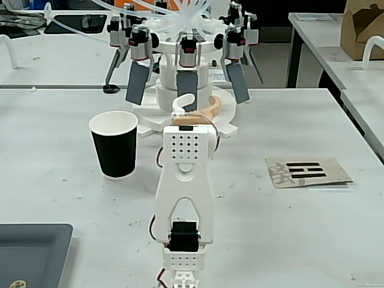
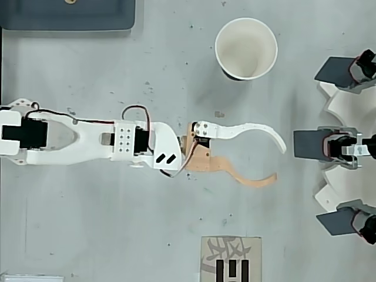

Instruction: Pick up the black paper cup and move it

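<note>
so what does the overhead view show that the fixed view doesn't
Only the overhead view shows the claw spread open, its white finger and tan finger apart with nothing between them, and the black paper cup's empty white inside. Only the fixed view shows the cup's black wall, upright on the table, and the full height of the white multi-armed rig behind the arm. Both show the cup standing apart from the claw, the printed card and a corner of the dark tray.

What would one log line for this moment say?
phase: pre-grasp | gripper: open, empty | black paper cup: upright, untouched, off to gripper's side | contact: none
</note>
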Robot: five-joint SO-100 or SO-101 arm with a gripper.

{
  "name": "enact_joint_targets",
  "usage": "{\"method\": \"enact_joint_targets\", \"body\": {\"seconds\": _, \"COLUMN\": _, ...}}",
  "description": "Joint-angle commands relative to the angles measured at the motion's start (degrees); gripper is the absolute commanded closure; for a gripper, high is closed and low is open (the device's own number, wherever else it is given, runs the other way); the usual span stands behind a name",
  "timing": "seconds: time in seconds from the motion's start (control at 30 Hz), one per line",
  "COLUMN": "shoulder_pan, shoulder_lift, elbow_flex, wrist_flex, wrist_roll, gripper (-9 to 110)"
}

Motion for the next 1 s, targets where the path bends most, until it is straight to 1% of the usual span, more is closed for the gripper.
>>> {"method": "enact_joint_targets", "body": {"seconds": 0.0, "shoulder_pan": -0.53, "shoulder_lift": 3.34, "elbow_flex": 1.76, "wrist_flex": -3.69, "wrist_roll": -0.18, "gripper": 96}}
{"method": "enact_joint_targets", "body": {"seconds": 0.47, "shoulder_pan": -0.44, "shoulder_lift": 4.39, "elbow_flex": 3.34, "wrist_flex": -4.22, "wrist_roll": -0.26, "gripper": 96}}
{"method": "enact_joint_targets", "body": {"seconds": 0.97, "shoulder_pan": -0.35, "shoulder_lift": 10.81, "elbow_flex": 12.92, "wrist_flex": -7.47, "wrist_roll": -0.26, "gripper": 95}}
